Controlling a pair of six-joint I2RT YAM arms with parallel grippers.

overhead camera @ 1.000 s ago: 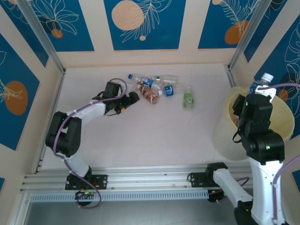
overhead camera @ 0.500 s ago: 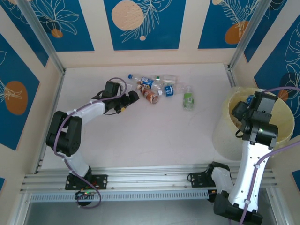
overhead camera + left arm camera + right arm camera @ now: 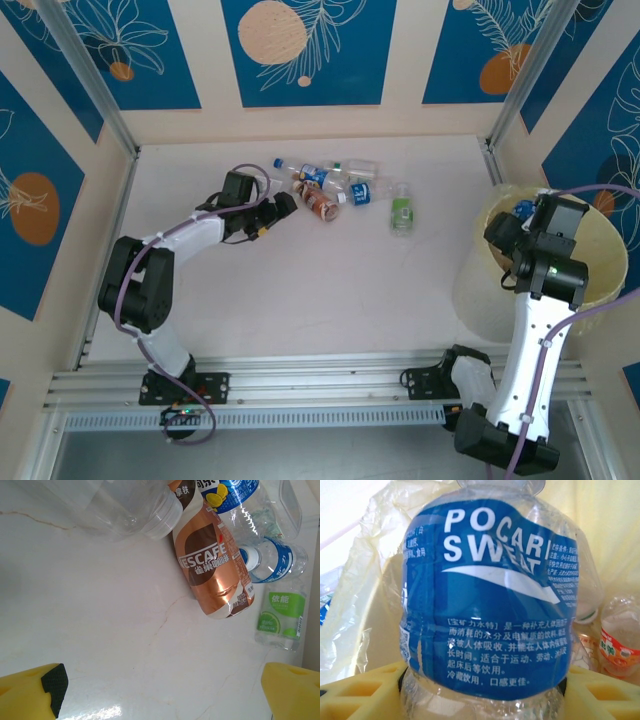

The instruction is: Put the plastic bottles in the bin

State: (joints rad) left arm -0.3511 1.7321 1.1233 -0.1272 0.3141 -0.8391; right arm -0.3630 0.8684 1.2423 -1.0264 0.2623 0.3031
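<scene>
Blue floral panels wall the pale marbled tabletop; left gripper stands open, right gripper clamps a blue-labelled clear bottle over the pale-yellow round bin.

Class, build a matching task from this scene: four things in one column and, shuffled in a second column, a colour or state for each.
Column 1
1. Pocari Sweat bottle
2. Nescafe bottle
3. rightmost loose bottle
4. left gripper

Column 2
A. open
B. green label
C. clamped in the right gripper at the bin
D. copper-brown, lying on the table

Pairs: 1-C, 2-D, 3-B, 4-A
</scene>
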